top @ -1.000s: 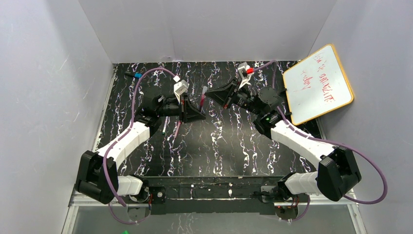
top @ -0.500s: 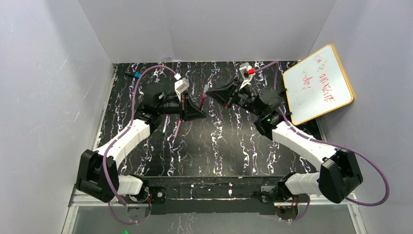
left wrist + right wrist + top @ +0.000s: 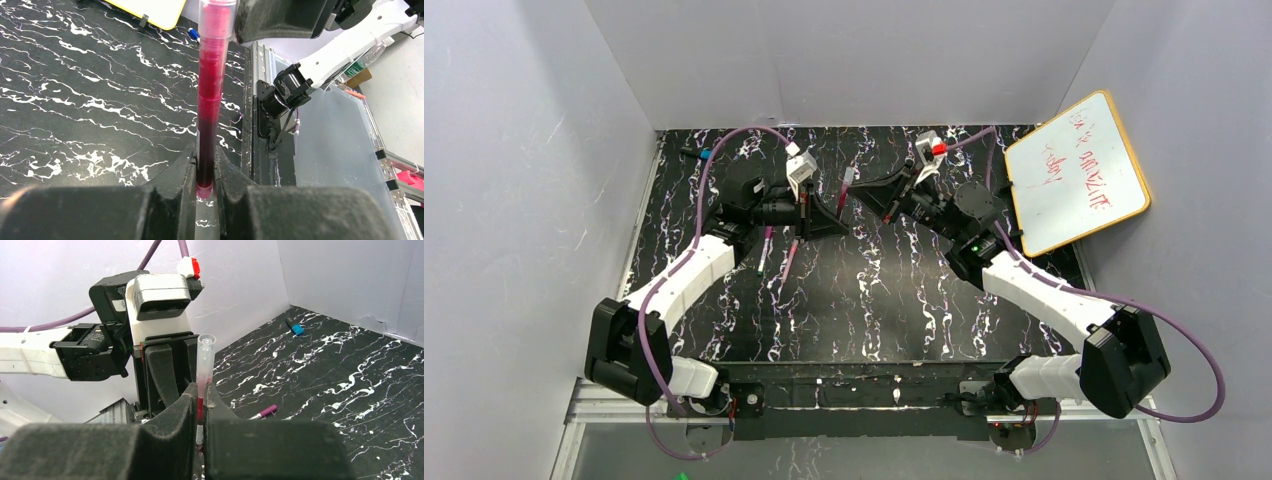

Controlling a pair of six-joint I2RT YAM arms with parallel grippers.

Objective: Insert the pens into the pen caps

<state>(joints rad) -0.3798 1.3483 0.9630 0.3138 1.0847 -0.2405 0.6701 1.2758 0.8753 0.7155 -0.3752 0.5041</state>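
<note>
A red pen [image 3: 843, 197] with a translucent cap end [image 3: 848, 176] is held upright above the table by my left gripper. My left gripper [image 3: 834, 220] is shut on its lower end; in the left wrist view the gripper [image 3: 205, 170] clamps the pen [image 3: 209, 100]. My right gripper [image 3: 855, 195] is shut on nothing, beside the same pen higher up; in the right wrist view the pen [image 3: 204, 365] stands just beyond the shut fingertips. Two more pens [image 3: 764, 250] [image 3: 789, 256] lie on the table left of centre. No loose caps show.
A small blue-and-black item [image 3: 704, 154] lies at the far left corner. A yellow-framed whiteboard [image 3: 1076, 170] leans at the far right. A magenta pen [image 3: 265, 411] lies on the table below the grippers. White walls enclose the black marbled table [image 3: 894, 290].
My left gripper has moved a little toward the back wall with the pen, closing in on the right gripper. The right arm has shifted only slightly.
</note>
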